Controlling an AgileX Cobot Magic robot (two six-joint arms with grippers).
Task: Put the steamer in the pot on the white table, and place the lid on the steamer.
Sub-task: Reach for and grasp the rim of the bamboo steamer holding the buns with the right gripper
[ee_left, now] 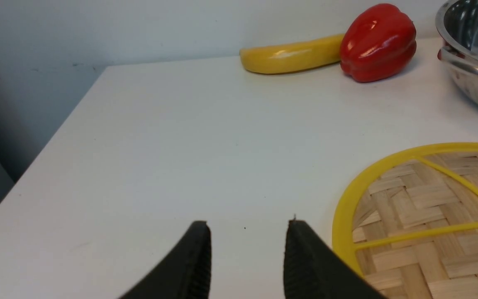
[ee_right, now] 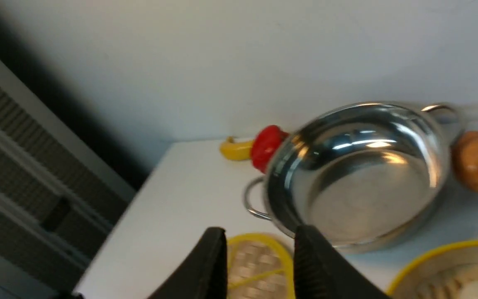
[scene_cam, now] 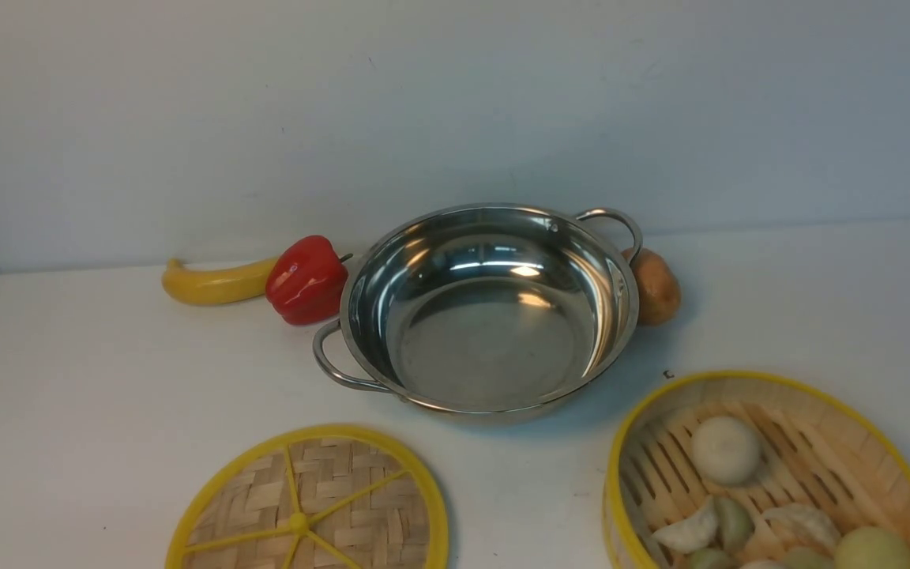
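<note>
The shiny steel pot (scene_cam: 490, 312) stands empty at the middle of the white table (scene_cam: 92, 371). The steamer (scene_cam: 771, 474), a yellow-rimmed bamboo basket holding several buns and dumplings, sits at the front right. The flat woven lid (scene_cam: 309, 502) lies at the front left. Neither gripper shows in the front view. My left gripper (ee_left: 247, 232) is open and empty over bare table beside the lid (ee_left: 425, 216). My right gripper (ee_right: 259, 236) is open and empty, above the table near the pot (ee_right: 359, 174), the lid (ee_right: 259, 265) and the steamer (ee_right: 450, 270).
A yellow banana (scene_cam: 214, 283) and a red bell pepper (scene_cam: 306, 279) lie left of the pot. A brown potato (scene_cam: 655, 286) sits behind the pot's right handle. A white wall runs behind the table. The table's left edge (ee_left: 52, 141) drops off.
</note>
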